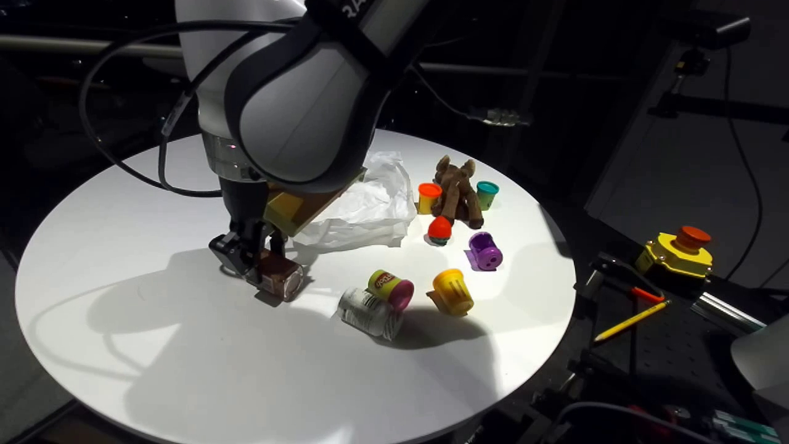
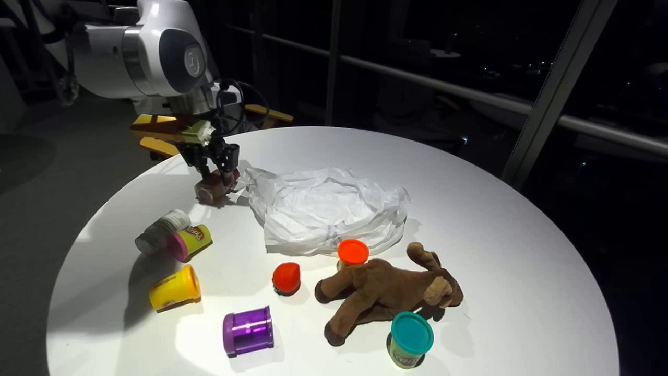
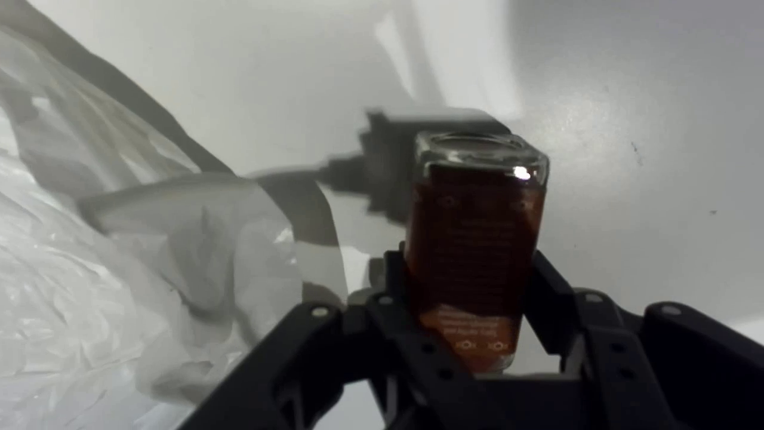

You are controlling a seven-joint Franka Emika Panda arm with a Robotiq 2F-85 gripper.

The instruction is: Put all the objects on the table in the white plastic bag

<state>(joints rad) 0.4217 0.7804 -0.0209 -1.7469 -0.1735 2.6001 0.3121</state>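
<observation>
My gripper (image 1: 266, 265) is shut on a reddish-brown glass jar (image 3: 477, 239), its fingers against both sides. The jar lies on its side at table height; whether it touches the table I cannot tell. The white plastic bag (image 2: 334, 214) lies spread and crumpled beside the gripper. On the table are a clear jar with a white label (image 2: 163, 230), a yellow can with pink lid (image 2: 195, 239), a tipped yellow cup (image 2: 175, 290), a purple container (image 2: 249, 331), a red toy (image 2: 286, 278), an orange-lidded can (image 2: 353, 253), a brown plush animal (image 2: 389, 290) and a teal-lidded can (image 2: 410, 339).
The round white table (image 1: 203, 370) has an open edge all round. The clear jar and the pink-lidded can lie against each other. The orange-lidded can stands close to the plush and the bag. A yellow emergency-stop box (image 1: 675, 259) sits off the table.
</observation>
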